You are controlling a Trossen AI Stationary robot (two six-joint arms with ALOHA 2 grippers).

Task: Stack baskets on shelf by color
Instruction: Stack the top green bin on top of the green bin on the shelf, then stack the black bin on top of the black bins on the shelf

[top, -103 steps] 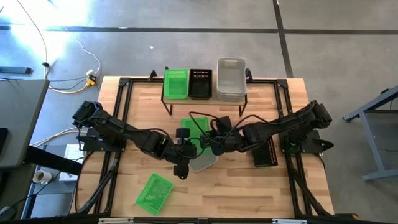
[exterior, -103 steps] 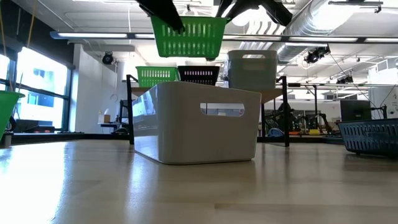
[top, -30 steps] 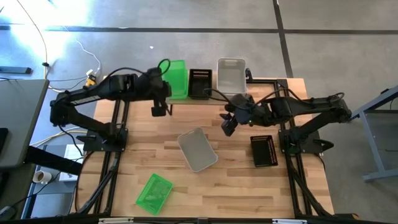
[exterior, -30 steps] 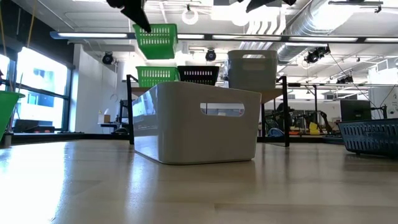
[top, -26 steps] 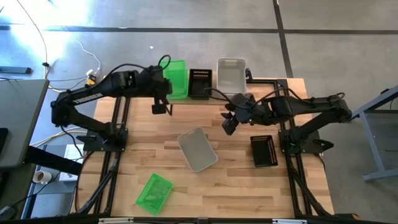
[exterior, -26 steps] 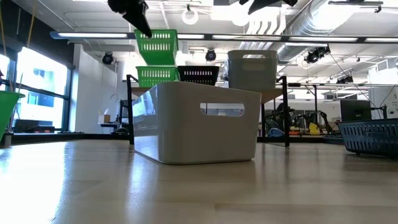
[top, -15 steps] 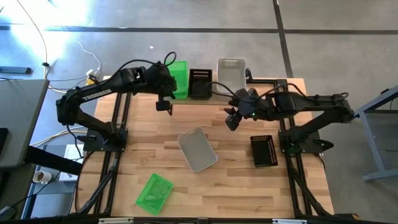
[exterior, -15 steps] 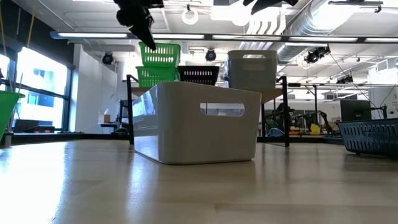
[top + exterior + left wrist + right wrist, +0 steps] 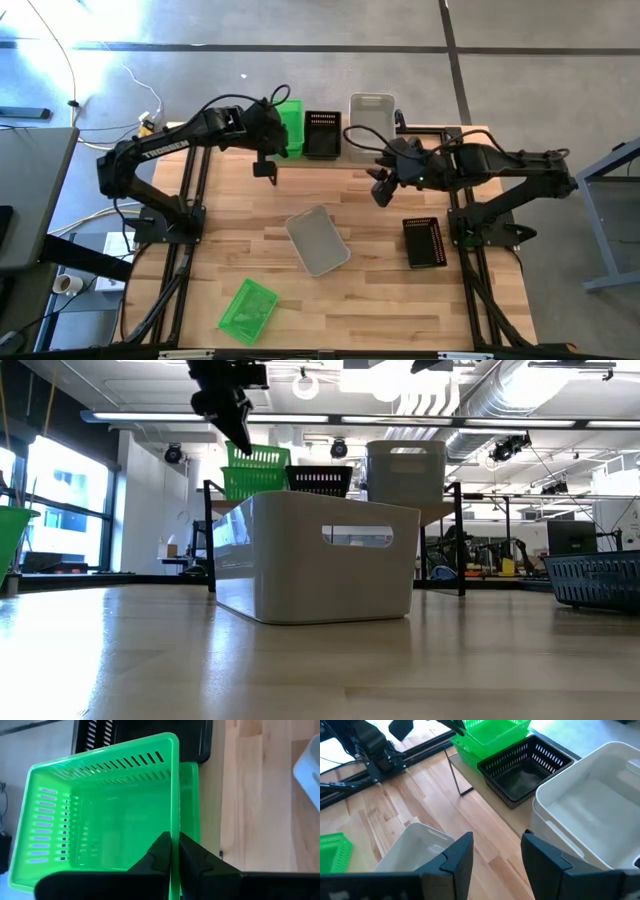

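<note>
My left gripper point(image 9: 274, 140) is at the shelf's left end, shut on a green basket point(image 9: 100, 815). That basket sits tilted over a second green basket point(image 9: 250, 484) on the shelf point(image 9: 209, 540). A black basket point(image 9: 322, 133) and a pale grey basket point(image 9: 372, 120) stand beside them on the shelf. My right gripper point(image 9: 495, 855) is open and hovers over the table in front of the grey basket. A grey basket point(image 9: 318, 240) stands upright mid-table, a green one point(image 9: 247, 308) sits near the near edge, and a black one point(image 9: 423, 242) is to the right. My left gripper pinches the green basket's side wall point(image 9: 174, 827) that faces the table's near edge, one finger point(image 9: 159, 855) inside and one outside. The fingers come from above, slanting in from the left. The basket is tilted, with its bottom sunk into the lower green basket point(image 9: 190, 805).
The wooden tabletop point(image 9: 250, 215) has bare room to the left of the upright grey basket and along the right near part. Black frame rails run along both table sides. The shelf's thin black legs point(image 9: 270, 172) stand near the far edge.
My left gripper has carried the green basket toward the far edge and up, from over the middle of the table into the green basket standing on the shelf, and the basket has tipped. My right gripper has drifted toward the shelf and to the right, opening from shut.
</note>
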